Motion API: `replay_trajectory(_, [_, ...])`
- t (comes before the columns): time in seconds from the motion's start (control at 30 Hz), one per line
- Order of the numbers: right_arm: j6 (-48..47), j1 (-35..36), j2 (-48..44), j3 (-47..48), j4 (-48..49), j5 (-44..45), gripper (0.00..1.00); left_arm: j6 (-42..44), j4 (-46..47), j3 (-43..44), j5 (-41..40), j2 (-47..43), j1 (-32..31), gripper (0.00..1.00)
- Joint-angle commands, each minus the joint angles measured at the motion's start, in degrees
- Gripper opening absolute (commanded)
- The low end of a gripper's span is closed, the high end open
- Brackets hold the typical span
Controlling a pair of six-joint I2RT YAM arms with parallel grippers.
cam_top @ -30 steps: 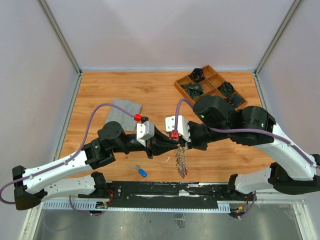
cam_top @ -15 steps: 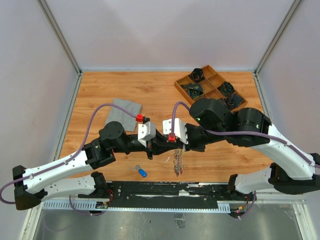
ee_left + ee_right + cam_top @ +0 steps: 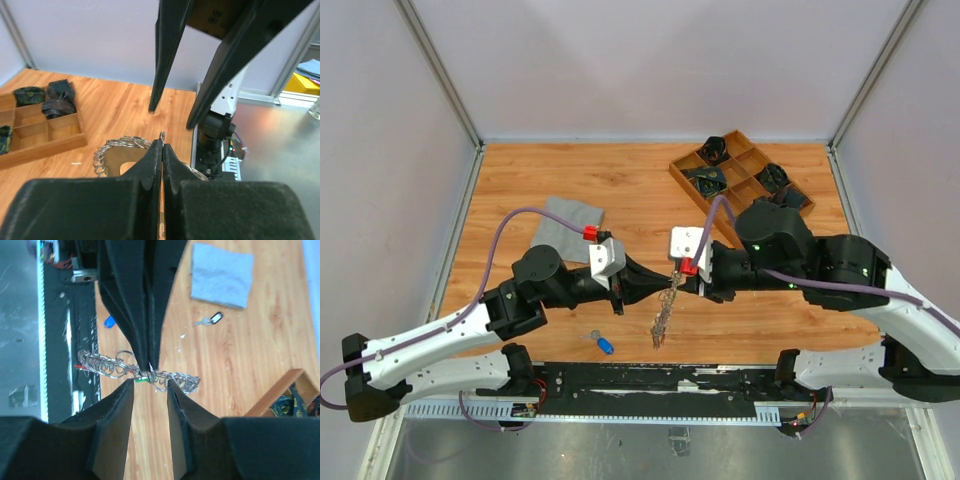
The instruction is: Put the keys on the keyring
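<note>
The keyring point(image 3: 662, 316), a long tangle of thin silver wire loops, hangs in the air between the two grippers. My left gripper point(image 3: 658, 285) is shut on its wire, and the left wrist view shows the ring point(image 3: 120, 146) pinched at the fingertips point(image 3: 162, 142). My right gripper point(image 3: 680, 281) faces it from the right with its jaws open, one on each side of the keyring point(image 3: 135, 369), not clamping it. A loose key with a blue tag point(image 3: 604, 345) lies on the table near the front edge. Another key with a black tag point(image 3: 211, 318) lies near the cloth.
A grey cloth square point(image 3: 568, 228) lies on the wooden table left of centre. A wooden compartment tray point(image 3: 740, 175) with dark items stands at the back right. The black rail point(image 3: 650, 378) runs along the near edge below the hanging ring.
The left gripper has closed on the keyring. The right gripper has opened and let go of it. The ring's hanging end has swung left.
</note>
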Motion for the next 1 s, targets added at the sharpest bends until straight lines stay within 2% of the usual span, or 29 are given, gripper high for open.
replay_trajectory(0.0, [7.5, 0.9, -7.2, -7.0, 18.0, 6.9, 0.36, -1.2, 6.2, -2.3, -6.5, -4.3, 0.1, 0.0])
replay_trajectory(0.1, [13.4, 0.9, -10.8, -13.7, 28.0, 8.7, 0.38, -2.1, 7.7, -4.0, -9.5, -6.4, 0.1, 0.01])
replay_trajectory(0.2, [20.0, 0.8, -13.6, -19.0, 33.7, 13.5, 0.39, -3.1, 9.3, -5.4, -11.0, -7.9, 0.0, 0.0])
replay_trajectory(0.23, [22.1, 0.5, -14.8, -20.5, 34.9, 14.5, 0.37, -3.5, 10.2, -5.9, -11.2, -8.4, 0.1, 0.0])
replay_trajectory(0.3, [24.6, 0.0, -16.9, -24.3, 37.6, 13.2, 0.26, -4.4, 11.9, -6.8, -11.2, -9.1, 0.1, 0.01])
replay_trajectory(0.37, [24.4, -0.2, -18.8, -27.1, 40.4, 9.2, 0.22, -4.8, 12.8, -6.8, -10.2, -9.2, 0.1, 0.01])
replay_trajectory(0.5, [18.8, -0.2, -19.6, -29.1, 40.0, 0.4, 0.27, -4.7, 13.9, -6.5, -8.5, -9.1, 0.1, 0.0])
replay_trajectory(0.6, [17.2, -0.2, -19.9, -30.6, 39.7, -1.4, 0.29, -4.3, 13.2, -6.0, -9.1, -8.9, 0.1, 0.0])
replay_trajectory(0.7, [16.7, -0.2, -20.6, -31.6, 38.5, 3.0, 0.31, -4.0, 10.9, -5.6, -11.2, -8.8, 0.1, 0.0])
replay_trajectory(0.83, [16.2, -0.2, -21.7, -31.9, 35.6, 15.0, 0.35, -4.0, 7.6, -6.6, -13.6, -9.7, 0.1, 0.0])
replay_trajectory(0.97, [16.0, -0.2, -22.9, -34.3, 35.6, 16.9, 0.42, -5.2, 7.6, -8.4, -15.1, -11.3, 0.1, 0.0])
